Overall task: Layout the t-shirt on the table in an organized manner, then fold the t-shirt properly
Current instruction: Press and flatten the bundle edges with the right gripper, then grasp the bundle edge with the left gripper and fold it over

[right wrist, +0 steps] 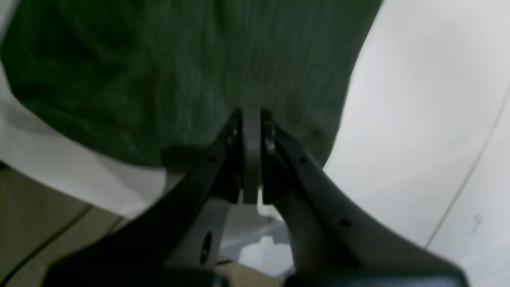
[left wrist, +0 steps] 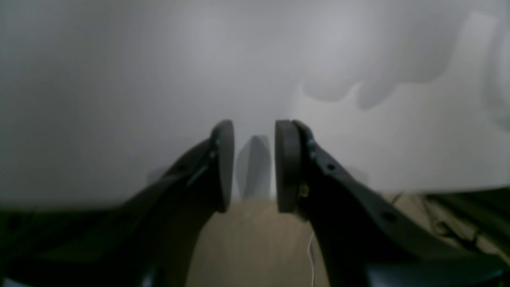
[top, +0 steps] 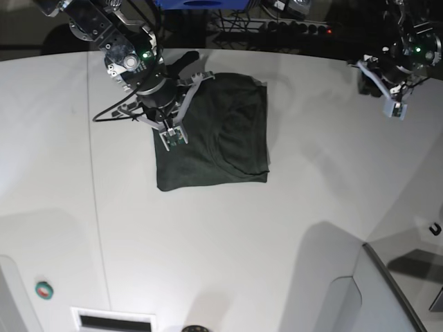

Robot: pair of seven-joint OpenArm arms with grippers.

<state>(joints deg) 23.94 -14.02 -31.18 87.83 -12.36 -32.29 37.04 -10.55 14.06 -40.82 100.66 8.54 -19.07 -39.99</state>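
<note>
Just left of the middle of the worktop (top: 277,228) I see the t-shirt (top: 228,138) lying folded into a rough dark green rectangle. My right hand (right wrist: 252,119) sits over its left edge, jaws pressed fully together; whether any cloth is pinched between them, I cannot tell. My left hand (left wrist: 254,163) hangs well apart at the far right, over bare white worktop (left wrist: 119,79), jaws parted with nothing between them.
</note>
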